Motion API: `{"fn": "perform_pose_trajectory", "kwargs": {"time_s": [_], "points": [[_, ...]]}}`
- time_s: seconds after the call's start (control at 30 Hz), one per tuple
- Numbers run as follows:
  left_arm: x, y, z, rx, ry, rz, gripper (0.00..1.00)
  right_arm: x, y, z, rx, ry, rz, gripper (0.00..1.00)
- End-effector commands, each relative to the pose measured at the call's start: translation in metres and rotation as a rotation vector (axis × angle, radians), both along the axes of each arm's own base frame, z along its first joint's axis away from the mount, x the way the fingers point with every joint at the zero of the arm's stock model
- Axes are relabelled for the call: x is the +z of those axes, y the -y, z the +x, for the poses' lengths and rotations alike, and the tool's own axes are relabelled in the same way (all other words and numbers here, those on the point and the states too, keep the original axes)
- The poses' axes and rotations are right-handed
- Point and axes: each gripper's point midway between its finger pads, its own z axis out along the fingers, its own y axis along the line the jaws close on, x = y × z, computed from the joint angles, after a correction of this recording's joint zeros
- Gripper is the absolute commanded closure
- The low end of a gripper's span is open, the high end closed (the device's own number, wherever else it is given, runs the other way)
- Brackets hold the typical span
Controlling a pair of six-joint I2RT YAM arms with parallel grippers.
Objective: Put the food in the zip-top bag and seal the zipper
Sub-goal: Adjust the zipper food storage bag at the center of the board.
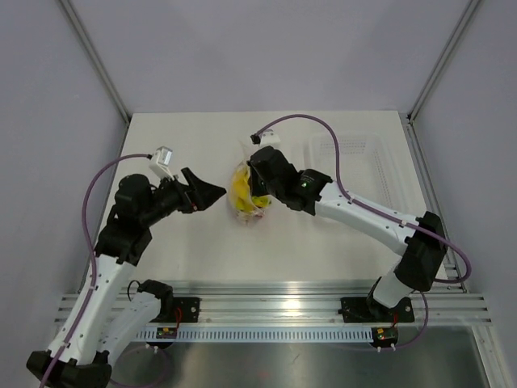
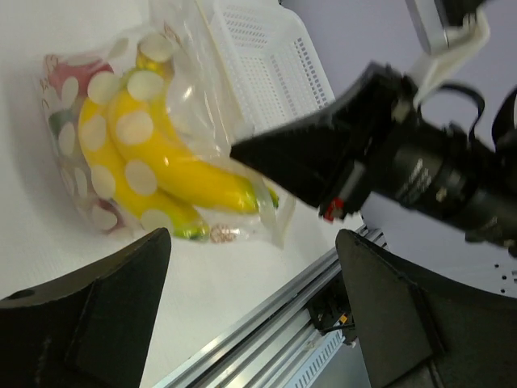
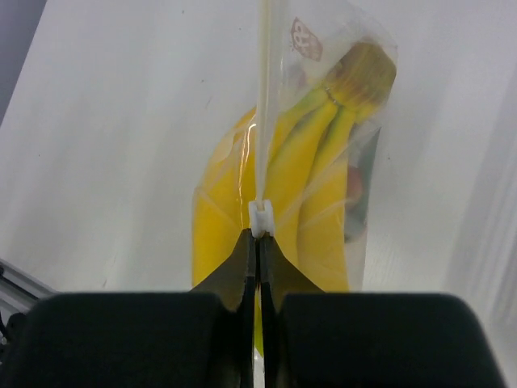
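The yellow bananas [image 1: 241,191] lie inside the dotted zip-top bag [image 1: 250,208] at the table's middle, and a red strawberry [image 2: 68,74] shows behind them. My right gripper [image 3: 258,237] is shut on the zipper [image 3: 263,121], its tips pinching the strip just below a small white slider [image 3: 260,218]. In the top view the right gripper [image 1: 257,179] sits at the bag's right side. My left gripper [image 1: 213,192] is open just left of the bag, apart from it. Between its black fingers [image 2: 121,291] only bare table and the front rail show.
A white basket with holes stands at the back right, right of the bag. A metal rail [image 1: 275,303] runs along the table's near edge. The right arm's black wrist [image 2: 388,153] reaches in from the right in the left wrist view.
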Motion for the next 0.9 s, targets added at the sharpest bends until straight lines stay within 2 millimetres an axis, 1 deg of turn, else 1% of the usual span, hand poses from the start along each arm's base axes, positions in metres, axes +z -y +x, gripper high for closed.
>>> {"fn": "perform_pose_trajectory", "kwargs": {"time_s": [0.0,0.07,0.1,0.13,0.2,0.23,0.27,0.3,0.33,0.37,0.47,0.53,0.6,0.67,0.7,0.73,0.8,0.87], "points": [[-0.018,0.0,-0.011,-0.028,0.002,0.026,0.15,0.027,-0.018,0.02,-0.047,-0.009,0.133,1.0],[-0.037,0.006,-0.018,-0.082,-0.035,0.088,0.18,0.029,-0.027,0.023,-0.033,-0.01,0.137,1.0],[-0.045,0.013,-0.026,-0.117,-0.062,0.108,0.19,0.024,-0.03,0.025,-0.032,-0.021,0.133,1.0],[-0.051,0.013,-0.025,-0.106,-0.083,0.122,0.19,0.028,-0.033,0.025,-0.03,-0.02,0.143,1.0],[-0.051,0.022,-0.028,-0.116,-0.101,0.097,0.22,0.027,-0.034,0.027,-0.05,-0.036,0.149,1.0],[-0.053,0.024,-0.025,-0.094,-0.122,0.085,0.27,0.027,-0.035,0.028,-0.061,-0.043,0.148,1.0],[-0.056,0.027,-0.024,-0.093,-0.134,0.082,0.3,0.027,-0.034,0.029,-0.068,-0.043,0.148,1.0],[-0.054,0.032,-0.024,-0.102,-0.128,0.075,0.33,0.027,-0.035,0.029,-0.069,-0.045,0.153,1.0],[-0.056,0.031,-0.019,-0.073,-0.137,0.081,0.39,0.027,-0.035,0.029,-0.065,-0.043,0.156,1.0],[-0.06,0.031,-0.016,-0.061,-0.155,0.088,0.4,0.026,-0.035,0.028,-0.061,-0.047,0.154,1.0],[-0.057,0.031,-0.006,-0.016,-0.147,0.074,0.44,0.029,-0.033,0.024,-0.057,-0.049,0.158,1.0],[-0.054,0.029,0.003,0.023,-0.132,0.069,0.45,0.035,-0.029,0.023,-0.062,-0.042,0.169,1.0],[-0.05,0.034,0.01,0.016,-0.118,0.061,0.47,0.04,-0.023,0.021,-0.076,-0.035,0.176,1.0],[-0.04,0.046,0.01,-0.041,-0.113,0.037,0.47,0.042,-0.021,0.019,-0.1,-0.043,0.199,1.0],[-0.041,0.053,0.009,-0.066,-0.123,0.041,0.46,0.043,-0.017,0.018,-0.113,-0.038,0.204,1.0],[-0.033,0.059,0.007,-0.085,-0.108,0.036,0.45,0.045,-0.015,0.019,-0.128,-0.039,0.217,1.0],[-0.032,0.067,0.002,-0.107,-0.102,0.039,0.44,0.041,-0.013,0.016,-0.134,-0.041,0.216,1.0],[-0.034,0.067,0.006,-0.077,-0.106,0.039,0.46,0.04,-0.015,0.014,-0.125,-0.042,0.221,1.0]]}}
